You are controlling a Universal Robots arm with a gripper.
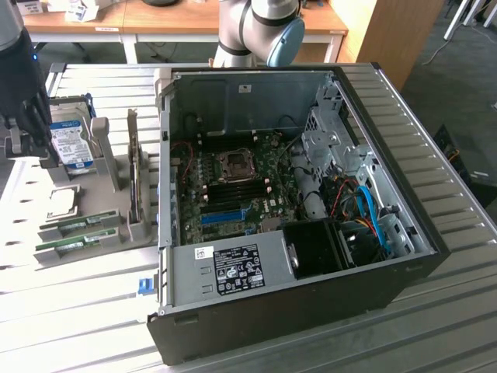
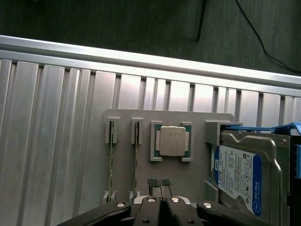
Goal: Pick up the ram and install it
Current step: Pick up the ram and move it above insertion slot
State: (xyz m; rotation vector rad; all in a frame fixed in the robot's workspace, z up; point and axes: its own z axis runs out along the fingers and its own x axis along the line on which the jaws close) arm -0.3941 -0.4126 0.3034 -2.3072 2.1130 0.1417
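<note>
open computer case (image 1: 272,330) lying on the slatted metal table (image 1: 443,318), motherboard (image 1: 233,194) bare inside, blue cables (image 1: 371,206) bunched toward the exterior view's right, printed label (image 1: 238,268) on the near grey panel. off to the exterior view's left, hard drive (image 1: 71,144) standing upright in the grey holder plate (image 2: 200,155), and there, square processor chip (image 2: 170,140) seated just beside it.

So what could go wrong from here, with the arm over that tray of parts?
1. Two green sticks stand close together in the tray; the gripper might take the wrong one or knock its neighbour.
2. The gripper is shut; lowered like that it would probably press on parts, such as the processor chip, rather than grasp.
3. The computer case is crowded with cables; the stick could snag going in.
</note>
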